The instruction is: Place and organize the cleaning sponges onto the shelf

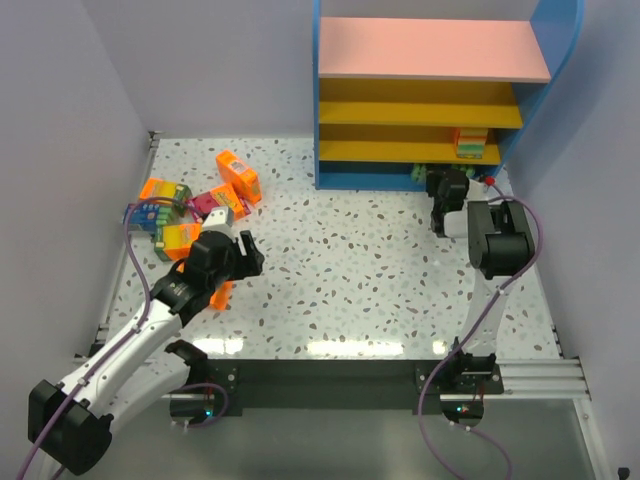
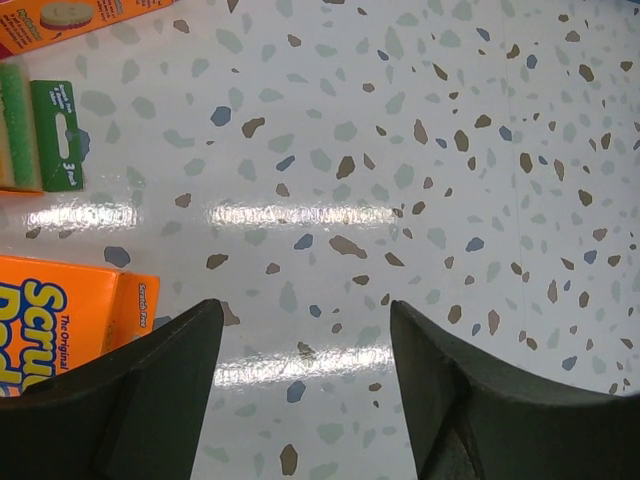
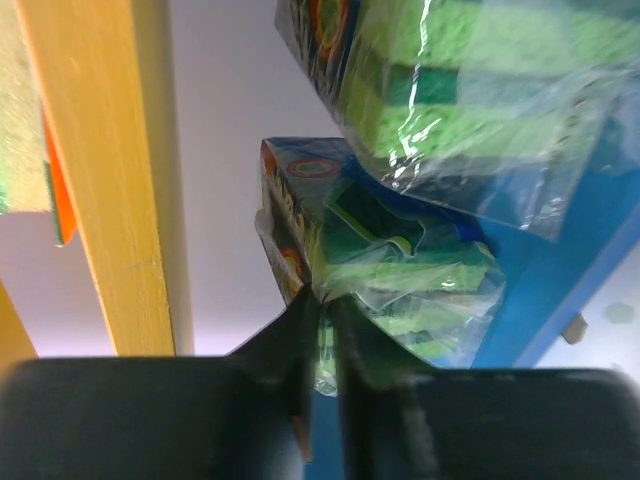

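The shelf (image 1: 430, 50) stands at the back right, blue frame, pink top board, yellow tiers. One orange and green sponge pack (image 1: 470, 143) sits on its lowest yellow tier. Several sponge packs (image 1: 238, 176) lie in a loose heap at the table's left. My left gripper (image 1: 248, 248) is open and empty just right of the heap; its wrist view shows the open gripper (image 2: 305, 320) over bare table beside an orange pack (image 2: 60, 325). My right gripper (image 1: 442, 180) reaches into the shelf's bottom bay. There the gripper (image 3: 325, 300) is pinched shut on the wrapper of a green sponge pack (image 3: 400, 260).
Another wrapped green pack (image 3: 450, 70) lies close above the held one. A yellow tier edge (image 3: 100, 170) runs past on the left of the right wrist view. An orange pack (image 1: 222, 292) lies under my left forearm. Walls close in the speckled table (image 1: 360, 270) on both sides.
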### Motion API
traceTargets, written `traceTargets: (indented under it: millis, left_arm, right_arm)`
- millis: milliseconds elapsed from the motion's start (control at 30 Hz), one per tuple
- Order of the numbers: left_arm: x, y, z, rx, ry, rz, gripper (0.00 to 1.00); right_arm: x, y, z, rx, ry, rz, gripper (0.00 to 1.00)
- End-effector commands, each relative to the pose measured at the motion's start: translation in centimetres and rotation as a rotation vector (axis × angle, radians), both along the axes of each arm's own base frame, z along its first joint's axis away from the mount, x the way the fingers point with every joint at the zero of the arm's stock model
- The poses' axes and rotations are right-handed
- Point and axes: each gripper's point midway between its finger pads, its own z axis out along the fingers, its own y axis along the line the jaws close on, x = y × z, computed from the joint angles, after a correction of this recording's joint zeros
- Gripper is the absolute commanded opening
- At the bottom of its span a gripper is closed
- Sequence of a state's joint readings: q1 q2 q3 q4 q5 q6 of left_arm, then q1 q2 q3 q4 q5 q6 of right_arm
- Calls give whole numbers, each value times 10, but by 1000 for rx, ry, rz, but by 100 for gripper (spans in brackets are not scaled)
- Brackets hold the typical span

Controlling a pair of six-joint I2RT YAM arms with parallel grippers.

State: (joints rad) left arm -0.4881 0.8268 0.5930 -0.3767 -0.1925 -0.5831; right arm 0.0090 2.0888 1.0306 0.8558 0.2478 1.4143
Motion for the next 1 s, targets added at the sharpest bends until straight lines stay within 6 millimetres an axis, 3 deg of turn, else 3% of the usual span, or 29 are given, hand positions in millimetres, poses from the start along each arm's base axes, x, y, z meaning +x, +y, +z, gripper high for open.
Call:
traceTargets:
  millis: [0,167,267,400,467,667,700,733,767,800,867,900,933,967]
  left_arm:
    - [7,2,15,0,-38,17,73]
    - [7,3,18,-2,-47,26,74]
    - [7,5,20,-4,-55,32,76]
    - [6,9,22,2,-65,50,80]
    - [5,11,24,3,-70,60,82]
    - [4,19,31,7,-94,100,89]
    - [5,23,33,11,-103,117,90]
    - [6,24,34,16,-106,126,91]
    - [6,27,36,23,-109,141,94]
    - [9,37,36,52,-110,191,95]
    - [8,53,34,104,-88,273,100]
    - [10,65,31,139,-74,344,100]
    - [12,70,30,156,-63,372,100]
    - [14,76,31,167,-56,404,100]
  right_arm:
    - [10,1,4,6,-30,-22,17]
    - [0,5,17,10,-85,-1,45]
    - [-12,6,25,2,-116,13,57]
    - [-29,8,49,4,-182,32,64]
    - [-42,10,45,4,-172,41,65]
    - [-83,14,65,4,-241,80,69]
    - [-95,15,57,5,-223,86,69]
    - [-103,18,69,4,-248,98,70]
    - [-110,23,67,6,-240,130,72]
    - [-122,27,52,9,-187,152,73]
    - [-137,44,63,-9,-185,251,75]
    - [-146,50,47,-4,-109,289,75]
    - [-153,58,45,-14,-84,332,77]
    - [-160,65,57,-65,-98,379,77]
